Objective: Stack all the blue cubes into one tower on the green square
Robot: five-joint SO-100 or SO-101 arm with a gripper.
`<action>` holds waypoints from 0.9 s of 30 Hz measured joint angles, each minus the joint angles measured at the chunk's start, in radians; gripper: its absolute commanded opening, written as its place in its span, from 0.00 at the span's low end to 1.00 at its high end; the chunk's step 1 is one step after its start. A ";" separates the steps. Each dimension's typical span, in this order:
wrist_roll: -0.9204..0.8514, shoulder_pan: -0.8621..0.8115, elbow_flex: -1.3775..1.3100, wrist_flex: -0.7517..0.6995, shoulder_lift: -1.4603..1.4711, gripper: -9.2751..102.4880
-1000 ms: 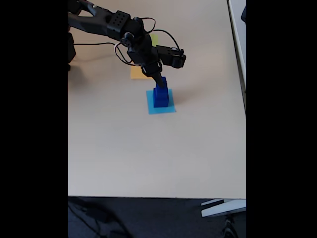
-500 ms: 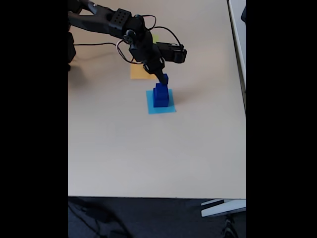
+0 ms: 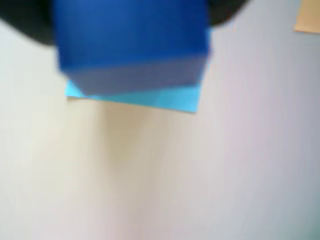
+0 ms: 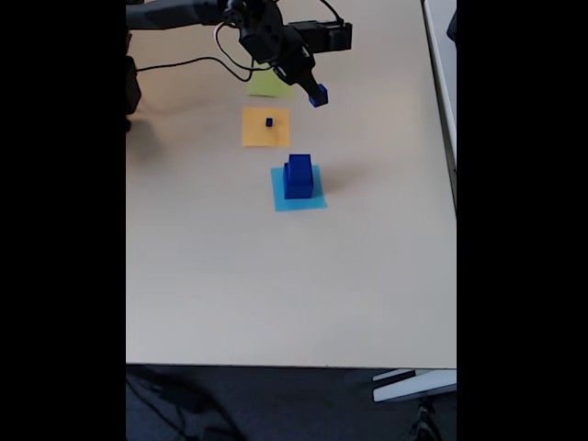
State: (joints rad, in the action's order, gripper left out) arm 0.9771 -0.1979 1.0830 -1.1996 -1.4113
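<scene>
While the jaws (image 4: 316,95) clamp a small blue cube (image 4: 318,96), the green square (image 4: 267,86) lies just left of them in the fixed view.

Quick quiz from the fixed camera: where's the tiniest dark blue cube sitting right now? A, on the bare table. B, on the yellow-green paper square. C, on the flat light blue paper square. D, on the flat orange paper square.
D: in the fixed view the tiny dark blue cube rests on the flat orange paper square, apart from the stacked dark blue cubes on the light blue paper square.
</scene>
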 measured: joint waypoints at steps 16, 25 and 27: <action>0.482 0.192 0.074 -0.175 -0.035 0.08; 0.661 0.272 0.074 -0.250 0.003 0.08; 0.673 0.284 0.074 -0.250 0.026 0.08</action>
State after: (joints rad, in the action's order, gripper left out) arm 1.6506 0.0859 1.1566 -1.4496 -1.3852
